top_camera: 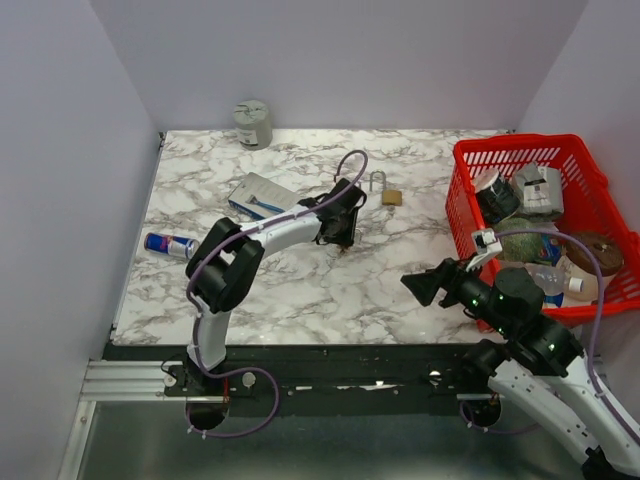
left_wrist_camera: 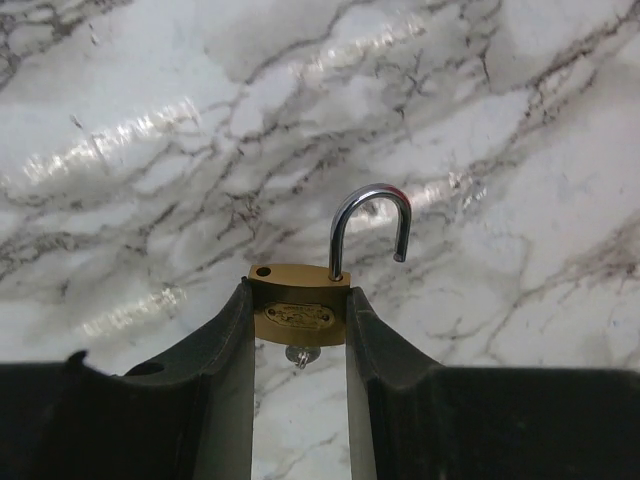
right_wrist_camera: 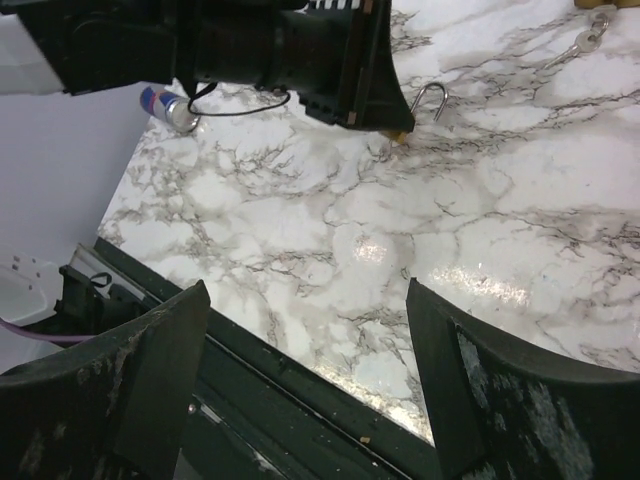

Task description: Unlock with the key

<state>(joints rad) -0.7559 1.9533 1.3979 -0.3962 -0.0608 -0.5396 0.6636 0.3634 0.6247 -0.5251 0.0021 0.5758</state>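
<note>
Tabletop [top_camera: 300, 290] of white marble carries everything. A red basket [top_camera: 520, 142] of mixed items sits at the far right. The right hand [top_camera: 420, 285] hangs over the near right, its 2 fingers spread wide and empty. The left hand [left_wrist_camera: 298, 290] reaches over the middle, fingers partly closed, pinching the padlock. A grey box [top_camera: 257, 195] and a drink can [top_camera: 170, 244] lie to its left. The brass padlock [left_wrist_camera: 300, 318] is gripped by its sides, shackle open. A silver stub shows beneath it. I cannot tell whether that is the key.
</note>
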